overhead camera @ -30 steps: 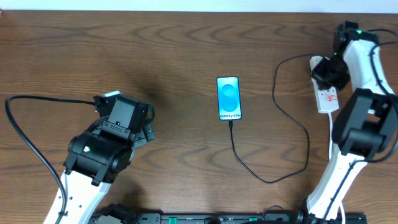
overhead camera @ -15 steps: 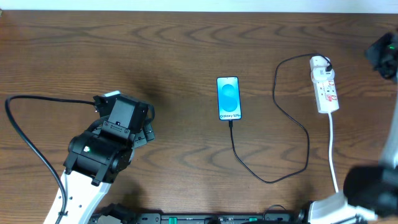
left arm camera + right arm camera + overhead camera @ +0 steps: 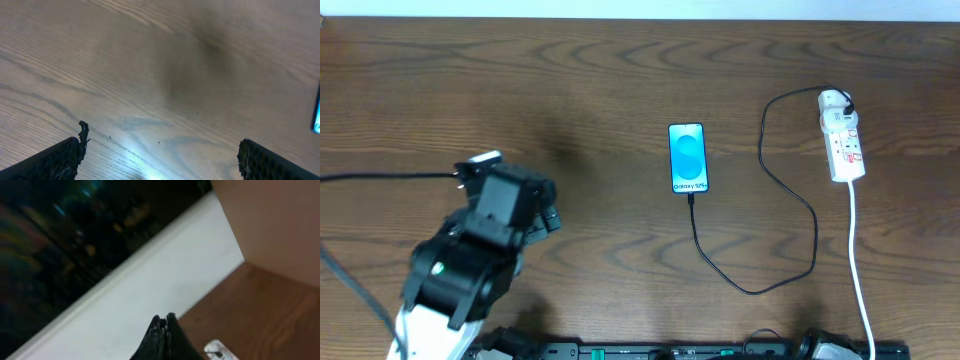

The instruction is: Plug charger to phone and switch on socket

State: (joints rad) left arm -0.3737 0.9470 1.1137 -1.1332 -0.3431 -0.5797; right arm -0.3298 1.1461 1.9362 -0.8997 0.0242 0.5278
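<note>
Phone (image 3: 687, 157) lay mid-scene on tabletop (image 3: 570, 80), screen lit. The charger (image 3: 814, 238) ran from its near end, looping right to socket (image 3: 843, 150) at far right. The left fingers (image 3: 55, 159) stood wide apart, empty; right fingers (image 3: 172, 339) were pressed together, empty.

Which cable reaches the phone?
The thin black charger cable, ending at the blue-screen phone; the thick white cord leaves the white power strip.

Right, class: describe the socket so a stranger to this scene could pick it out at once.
On the wooden table, look to the right side, past the phone. The socket is the narrow white strip there, a thick white cord trailing from it. Red-marked switches set it apart from the thin black charger beside it.
</note>
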